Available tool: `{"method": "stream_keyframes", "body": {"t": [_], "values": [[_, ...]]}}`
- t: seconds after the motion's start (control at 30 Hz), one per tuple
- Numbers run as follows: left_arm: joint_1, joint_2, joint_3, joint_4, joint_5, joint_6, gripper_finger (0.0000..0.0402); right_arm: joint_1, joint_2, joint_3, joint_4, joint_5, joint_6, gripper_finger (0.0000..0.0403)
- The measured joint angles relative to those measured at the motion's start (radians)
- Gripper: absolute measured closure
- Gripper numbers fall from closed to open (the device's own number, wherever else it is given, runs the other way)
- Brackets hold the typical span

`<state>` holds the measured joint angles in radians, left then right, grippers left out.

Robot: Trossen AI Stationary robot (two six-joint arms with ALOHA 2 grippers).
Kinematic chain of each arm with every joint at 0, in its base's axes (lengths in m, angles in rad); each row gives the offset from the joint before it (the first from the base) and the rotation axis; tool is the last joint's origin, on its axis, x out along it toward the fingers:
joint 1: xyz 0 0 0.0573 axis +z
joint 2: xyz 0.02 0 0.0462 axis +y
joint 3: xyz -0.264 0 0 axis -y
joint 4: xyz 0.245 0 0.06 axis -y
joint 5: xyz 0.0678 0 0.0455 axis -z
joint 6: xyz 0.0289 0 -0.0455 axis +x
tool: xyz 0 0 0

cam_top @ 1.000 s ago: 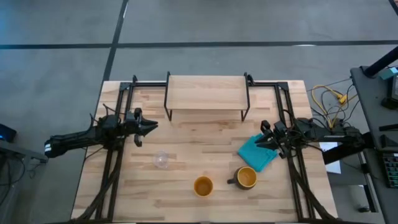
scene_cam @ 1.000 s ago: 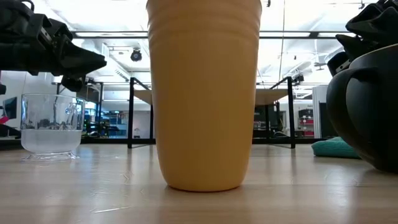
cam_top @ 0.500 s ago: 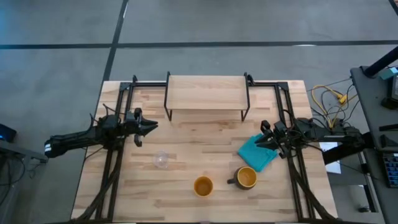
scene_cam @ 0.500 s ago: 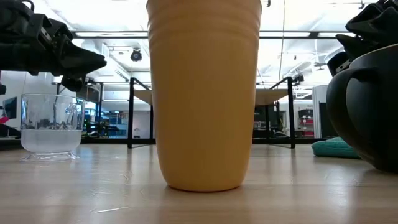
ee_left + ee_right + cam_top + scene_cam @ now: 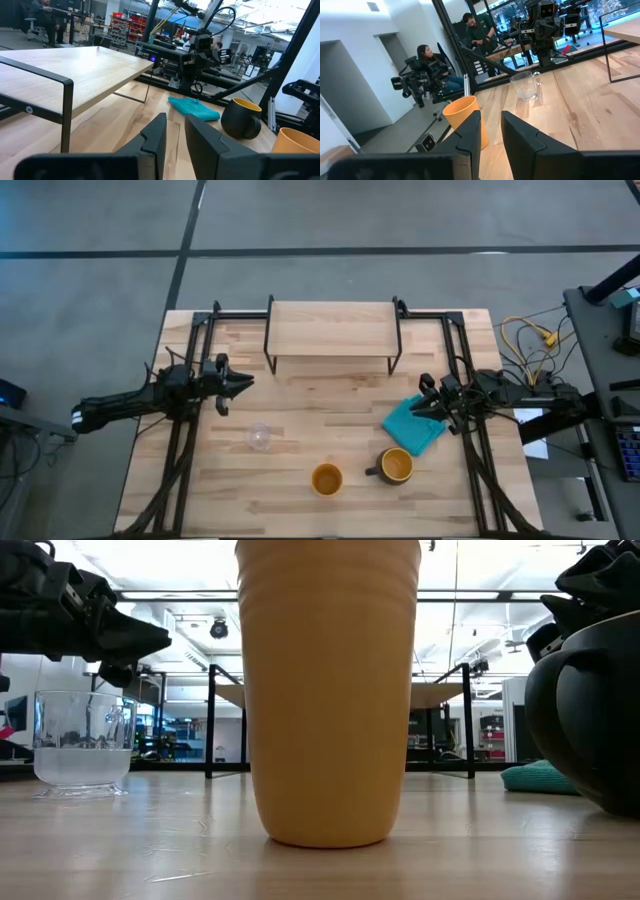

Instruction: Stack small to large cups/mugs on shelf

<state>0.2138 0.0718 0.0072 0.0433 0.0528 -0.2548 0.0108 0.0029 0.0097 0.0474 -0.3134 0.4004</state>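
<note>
The wooden table (image 5: 300, 410) holds three cups at the lower middle. Left gripper (image 5: 244, 381) and right gripper (image 5: 419, 408) have fingers slightly apart, holding nothing.

Low light-wood shelf (image 5: 332, 329) on thin black legs, top centre of the high view, nothing on its board. Below, three vessels upright and apart: small clear cup (image 5: 259, 437) left of centre; handleless yellow-orange cup (image 5: 326, 478) bottom centre; dark mug (image 5: 396, 466) just right, yellow-orange inside, handle seemingly pointing left.
</note>
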Motion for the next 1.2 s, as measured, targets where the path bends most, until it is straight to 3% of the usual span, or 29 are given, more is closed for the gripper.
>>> {"method": "stream_keyframes", "body": {"t": [0.4,0.7,0.83,0.97,1.2], "values": [[0.0,0.0,0.0,0.0,0.0,0.0,0.0345,0.0,0.0,0.0,0.001,0.0,0.016,0.0328],[0.0,0.0,0.0,0.0,0.0,0.0,0.0345,0.0,0.0,0.0,0.055,0.0,0.343,0.033],[0.0,0.0,0.0,0.0,0.0,0.0,0.0345,0.0,0.0,0.0,0.061,0.011,0.392,0.0326],[0.0,0.0,0.001,0.013,0.004,-0.044,0.0345,0.0,0.0,0.0,0.062,0.194,0.458,0.0328],[-0.001,0.025,0.114,-0.01,0.156,-0.158,0.0345,0.0,0.0,0.0,0.062,0.397,0.535,0.0334]]}}
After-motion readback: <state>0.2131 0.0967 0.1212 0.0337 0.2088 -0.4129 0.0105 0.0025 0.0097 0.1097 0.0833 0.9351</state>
